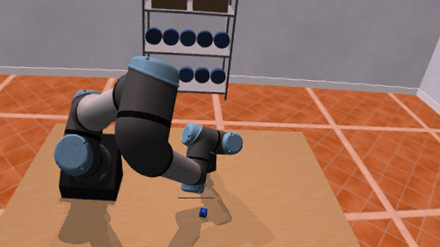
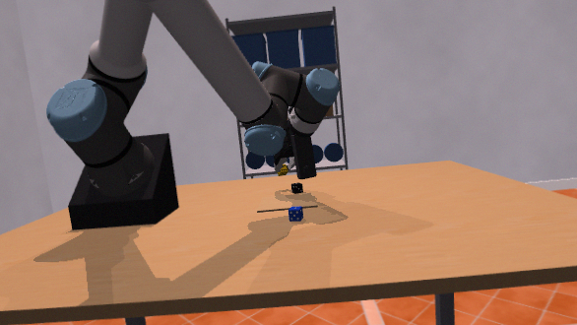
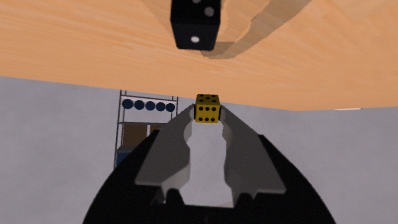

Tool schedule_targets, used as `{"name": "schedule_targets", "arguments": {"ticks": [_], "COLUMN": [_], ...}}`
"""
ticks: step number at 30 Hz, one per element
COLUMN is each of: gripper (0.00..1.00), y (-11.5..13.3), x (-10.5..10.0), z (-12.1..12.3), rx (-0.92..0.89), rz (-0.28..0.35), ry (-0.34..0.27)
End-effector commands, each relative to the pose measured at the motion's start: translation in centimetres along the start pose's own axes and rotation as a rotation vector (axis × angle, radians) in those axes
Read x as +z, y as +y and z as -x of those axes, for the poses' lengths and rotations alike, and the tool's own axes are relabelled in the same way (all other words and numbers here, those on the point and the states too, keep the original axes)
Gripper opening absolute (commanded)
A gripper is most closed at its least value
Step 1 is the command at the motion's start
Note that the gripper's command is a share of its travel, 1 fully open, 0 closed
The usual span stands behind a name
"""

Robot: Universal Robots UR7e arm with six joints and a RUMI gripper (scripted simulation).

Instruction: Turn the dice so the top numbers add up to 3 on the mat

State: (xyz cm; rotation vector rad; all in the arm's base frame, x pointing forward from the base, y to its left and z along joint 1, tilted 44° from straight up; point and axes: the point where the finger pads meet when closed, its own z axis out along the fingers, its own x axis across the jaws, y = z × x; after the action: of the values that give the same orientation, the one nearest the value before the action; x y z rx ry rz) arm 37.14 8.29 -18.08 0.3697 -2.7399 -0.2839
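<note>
My gripper (image 3: 206, 105) is shut on a yellow die (image 3: 207, 108) with black pips and holds it in the air above the table. It also shows in the exterior view (image 2: 283, 170), just under the wrist. A black die (image 2: 296, 187) with white pips sits on the table below and beyond the gripper; the wrist view shows it at the top (image 3: 195, 22). A blue die (image 2: 295, 214) sits nearer the front, next to the thin edge of the mat (image 2: 287, 209). In the top view the blue die (image 1: 202, 213) is in front of the arm; the arm hides the black die.
The arm's black base block (image 1: 89, 173) stands on the left of the wooden table. A metal shelf (image 1: 188, 28) with boxes and dark round objects stands behind the table on the tiled floor.
</note>
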Motion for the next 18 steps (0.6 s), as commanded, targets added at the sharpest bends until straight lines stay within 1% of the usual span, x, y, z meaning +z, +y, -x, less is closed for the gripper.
{"name": "schedule_targets", "arguments": {"ticks": [1, 8, 18], "gripper": [0.06, 0.06, 0.06], "y": [-1.0, -2.2, -2.4], "x": [0.7, 1.5, 1.7], "z": [0.1, 0.1, 0.1], "rx": [-0.001, -0.001, -0.001], "rz": [0.0, 0.0, 0.0], "ry": [-0.001, -0.001, -0.001]}}
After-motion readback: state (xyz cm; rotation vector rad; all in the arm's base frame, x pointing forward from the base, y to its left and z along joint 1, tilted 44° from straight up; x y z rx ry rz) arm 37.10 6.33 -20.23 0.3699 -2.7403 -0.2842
